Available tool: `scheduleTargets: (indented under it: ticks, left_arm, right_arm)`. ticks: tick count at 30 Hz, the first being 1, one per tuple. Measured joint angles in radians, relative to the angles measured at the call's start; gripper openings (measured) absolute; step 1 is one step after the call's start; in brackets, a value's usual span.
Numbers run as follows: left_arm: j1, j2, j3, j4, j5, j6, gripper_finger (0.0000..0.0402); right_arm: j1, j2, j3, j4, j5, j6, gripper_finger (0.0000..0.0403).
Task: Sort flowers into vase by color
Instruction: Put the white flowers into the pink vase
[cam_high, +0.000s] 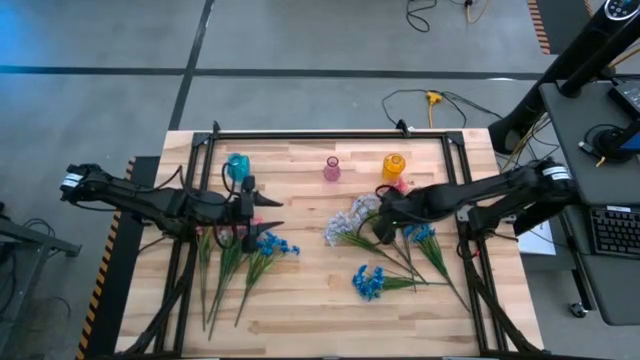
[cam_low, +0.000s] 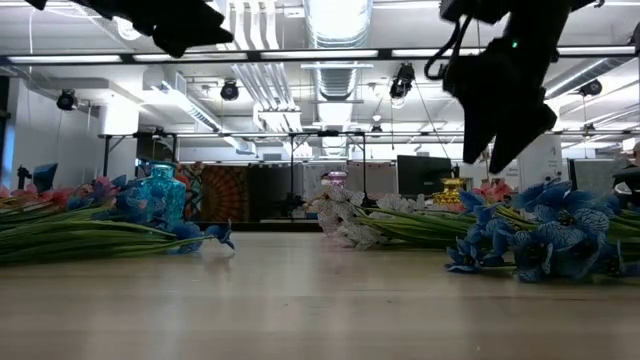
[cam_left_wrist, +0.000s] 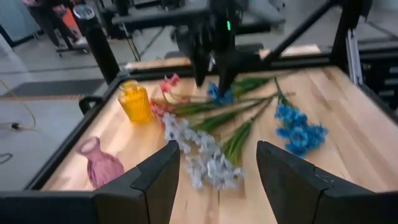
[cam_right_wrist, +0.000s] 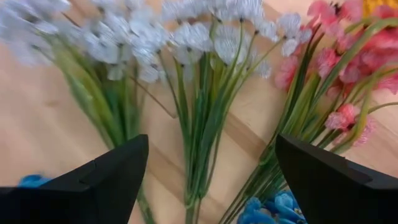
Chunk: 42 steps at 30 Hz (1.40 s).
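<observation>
Standing along the far part of the light wooden slatted tabletop (cam_high: 320, 300): a teal glass vase (cam_high: 237, 166) on the left, a small pink glass vase (cam_high: 332, 169) in the middle, an amber-yellow glass vase (cam_high: 394, 166) on the right. No stem sits in any of them. No readable labels or writing noted.

Lying flat nearest the front edge: a loose spray of bright blue blossoms (cam_high: 369, 282) on thin green stems, right of centre. Farther back on the right: pale lavender-white sprays (cam_high: 348, 222), another blue spray (cam_high: 420, 234), and pink sprays (cam_right_wrist: 339, 74) close to the amber-yellow vase. On the left: a bundle of long green stems with blue heads (cam_high: 275, 244) and pink heads, fanned toward the front.

Right gripper (cam_high: 383, 226): lowered over the lavender-white stems, fingers spread wide, nothing between them, arm reaching in from the right side.

Left gripper (cam_high: 262, 222): hovering above the left bundle just in front of the teal vase, fingers parted, nothing held, arm extended from the left.
</observation>
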<state>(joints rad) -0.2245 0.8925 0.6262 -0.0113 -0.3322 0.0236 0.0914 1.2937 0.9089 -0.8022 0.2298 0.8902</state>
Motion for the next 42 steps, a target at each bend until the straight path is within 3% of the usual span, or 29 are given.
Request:
scheduleTargets:
  ticks: [20,34,42]
  left_arm:
    - [0.0,0.003,0.0,0.04,-0.001,-0.036,0.0196]
    - [0.0,0.004,0.0,0.076,-0.002,-0.029,0.0196]
    - [0.0,0.004,0.0,0.076,-0.002,-0.029,0.0196]
  right_arm:
    - [0.0,0.305,-0.001,0.157,0.006,-0.091,0.0329]
    - [0.0,0.3,-0.001,0.166,0.062,-0.087,0.0108]
    - [0.0,0.3,-0.001,0.175,0.062,-0.087,0.0024]
